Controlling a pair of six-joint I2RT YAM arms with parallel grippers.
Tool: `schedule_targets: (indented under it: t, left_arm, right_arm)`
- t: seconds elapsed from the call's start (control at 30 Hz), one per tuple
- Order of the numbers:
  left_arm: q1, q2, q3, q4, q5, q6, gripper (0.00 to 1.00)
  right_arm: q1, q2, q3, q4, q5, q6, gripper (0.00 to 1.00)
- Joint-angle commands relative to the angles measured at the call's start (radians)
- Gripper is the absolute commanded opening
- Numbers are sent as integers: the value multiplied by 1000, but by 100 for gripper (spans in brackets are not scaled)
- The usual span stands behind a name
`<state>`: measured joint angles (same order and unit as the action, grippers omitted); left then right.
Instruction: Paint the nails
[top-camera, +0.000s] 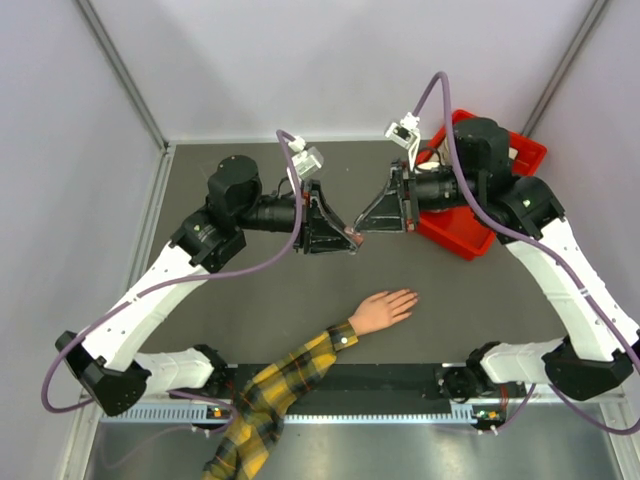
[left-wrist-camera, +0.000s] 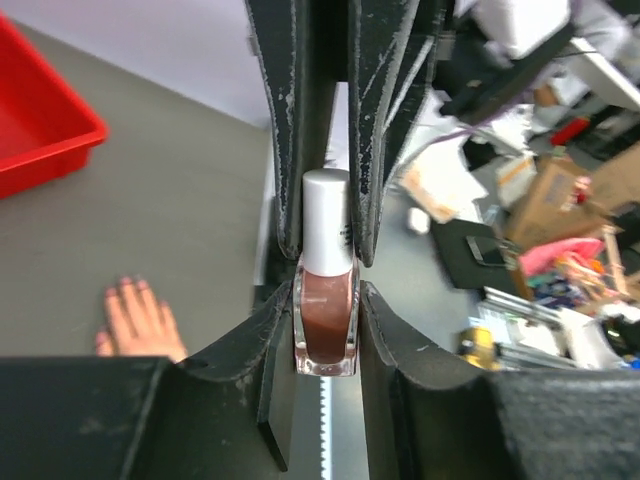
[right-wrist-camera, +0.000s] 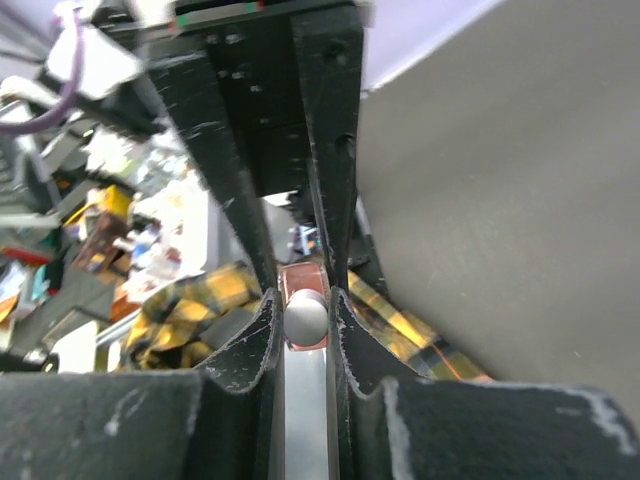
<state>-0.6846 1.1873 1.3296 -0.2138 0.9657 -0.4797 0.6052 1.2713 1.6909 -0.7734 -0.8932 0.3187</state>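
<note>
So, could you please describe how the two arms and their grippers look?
The left arm and right arm have white shells and black joints, each trailing a purple cable. The left gripper and right gripper are black, scuffed wedges, with a white camera above each.

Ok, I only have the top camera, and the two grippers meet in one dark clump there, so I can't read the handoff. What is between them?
Observer: The left gripper is opening around the glass body of a nail-polish bottle filled with reddish-brown polish.
Operator: And the right one?
Observer: The right gripper is shut on the bottle's white cap, which its own camera sees end-on between the fingers.
Operator: Is the cap off?
Observer: No. In the left wrist view the cap sits on the bottle's neck with no gap, and no brush shows.
</note>
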Motion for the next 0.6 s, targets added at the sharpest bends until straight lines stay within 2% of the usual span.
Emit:
schedule_targets:
  t: [0.0, 0.03, 0.07, 0.13, 0.2, 0.23, 0.27, 0.33, 0.37, 0.47, 0.57]
  left_arm:
    - [-6, -35, 60, -111, -244, 171, 40]
    - [-4, -55, 57, -128, -299, 205, 53]
    - [-4, -67, 54, -131, -367, 217, 81]
    - [-4, -101, 42, -125, -532, 246, 97]
    - [-4, -129, 17, -108, -660, 247, 99]
    - [-3, -158, 5, -96, -783, 247, 99]
    - [-4, -170, -7, -70, -832, 242, 99]
    - [-4, -205, -38, -44, -925, 234, 99]
    - [-3, -215, -47, -35, -944, 233, 99]
    - [-4, -226, -61, -30, -957, 225, 99]
    - [-4, -224, -66, -42, -952, 210, 98]
  right_arm:
    - [-5, -30, 23, -46, 283, -18, 0]
    - [-5, -59, -18, -46, 337, -9, 0]
    - [-7, -73, -45, -43, 438, 0, 0]
    - [-16, -102, -123, -35, 509, 26, 0]
    - [-39, -150, -204, -40, 650, 77, 0]
    - [-50, -170, -233, -43, 702, 100, 0]
    - [-61, -211, -262, -70, 852, 127, 0]
    - [-79, -248, -348, -136, 1055, 255, 0]
    - [-88, -269, -382, -198, 1220, 301, 0]
    - [-156, -317, -509, -274, 1385, 411, 0]
    - [-296, -317, -626, -374, 1465, 534, 0]
